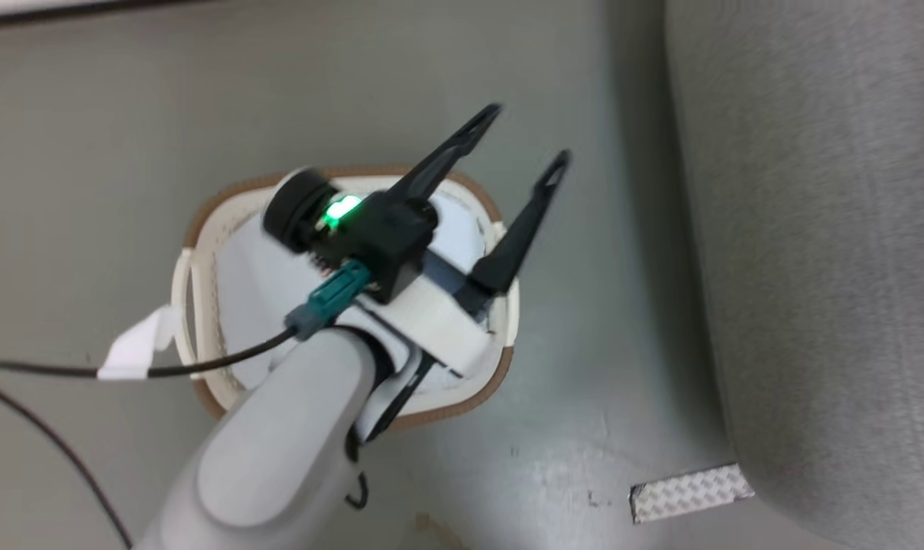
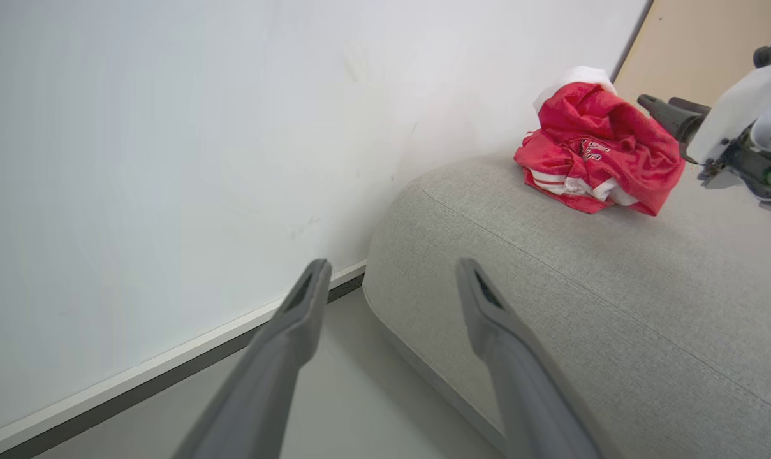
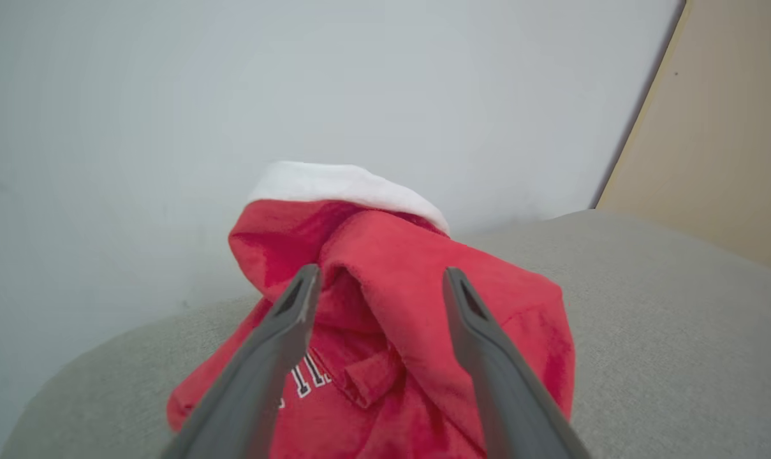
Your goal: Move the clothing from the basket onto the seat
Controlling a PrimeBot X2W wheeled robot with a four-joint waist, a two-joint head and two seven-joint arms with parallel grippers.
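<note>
The red clothing (image 2: 599,150) with white trim lies bunched on the grey seat (image 2: 583,287), against the wall. In the right wrist view my right gripper (image 3: 380,273) is open, its two fingers spread just above the clothing (image 3: 391,306) and holding none of it. One of its fingers (image 2: 666,113) shows beside the heap in the left wrist view. My left gripper (image 1: 528,136) is open and empty above the basket (image 1: 202,221), fingers pointing toward the seat (image 1: 813,229). Inside the basket I see white lining (image 1: 255,283); the arm covers much of it.
The basket stands on grey floor left of the seat. A black cable with a white tag (image 1: 137,347) trails off to the left. A patterned silver strip (image 1: 691,493) lies on the floor by the seat's corner. A white wall (image 2: 168,159) and a tan panel (image 2: 697,51) stand behind the seat.
</note>
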